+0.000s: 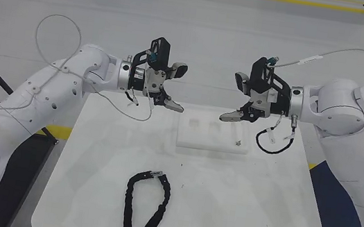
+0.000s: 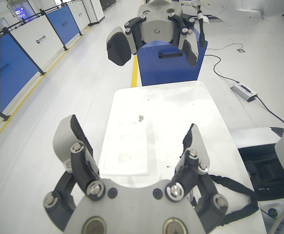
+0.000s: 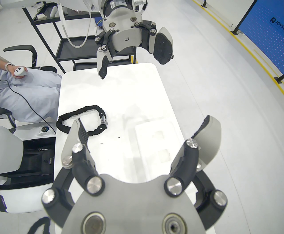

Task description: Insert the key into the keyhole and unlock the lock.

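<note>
A small silver key (image 1: pixel 239 142) (image 2: pixel 140 118) stands in the right end of a white foam block (image 1: pixel 210 135) (image 2: pixel 124 153) (image 3: pixel 155 141) at the back of the table. A black fabric-covered chain lock (image 1: pixel 146 205) (image 3: pixel 84 116) (image 2: pixel 235 188) lies in a loop near the table's front edge, its metal lock cylinder (image 3: pixel 103 119) at the loop's far end. My left gripper (image 1: pixel 180 86) (image 2: pixel 133 135) hovers open above the block's left end. My right gripper (image 1: pixel 233 97) (image 3: pixel 142 130) hovers open above the block's right end, facing the left one. Neither holds anything.
The white table (image 1: pixel 259 215) has bare room between the block and the chain lock. A black cable loop (image 1: pixel 272 142) hangs under the right wrist near the table's back right. A blue cabinet (image 2: pixel 170 66) stands beyond the table's right end.
</note>
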Controlling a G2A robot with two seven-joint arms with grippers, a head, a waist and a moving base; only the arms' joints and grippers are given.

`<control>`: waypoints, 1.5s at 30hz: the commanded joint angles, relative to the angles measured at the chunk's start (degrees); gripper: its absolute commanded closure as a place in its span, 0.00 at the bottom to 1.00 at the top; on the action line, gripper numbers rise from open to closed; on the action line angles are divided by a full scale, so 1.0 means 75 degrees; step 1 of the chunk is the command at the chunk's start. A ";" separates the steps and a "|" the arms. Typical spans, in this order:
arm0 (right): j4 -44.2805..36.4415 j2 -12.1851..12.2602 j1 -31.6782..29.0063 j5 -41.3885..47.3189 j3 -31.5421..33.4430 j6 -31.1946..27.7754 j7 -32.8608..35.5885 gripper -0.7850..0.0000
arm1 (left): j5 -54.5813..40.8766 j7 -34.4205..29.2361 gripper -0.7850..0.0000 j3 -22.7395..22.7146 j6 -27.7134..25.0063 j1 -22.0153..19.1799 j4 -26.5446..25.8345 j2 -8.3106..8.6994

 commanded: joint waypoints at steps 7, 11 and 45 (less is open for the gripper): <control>-0.0141 0.0057 -0.0267 -0.0539 0.0084 0.0435 -0.0114 0.00 | 0.0000 0.0000 0.00 0.0000 0.0000 0.0000 0.0000 0.0000; 0.0077 0.0092 -0.0459 -0.0595 0.0096 0.0650 -0.0111 0.00 | 0.0000 0.0000 0.00 0.0000 0.0000 0.0000 0.0000 0.0000; 0.3036 -0.0618 -0.0632 -0.0003 -0.1199 0.3983 0.0158 0.00 | 0.0000 0.0000 0.00 0.0000 0.0000 0.0000 0.0000 0.0000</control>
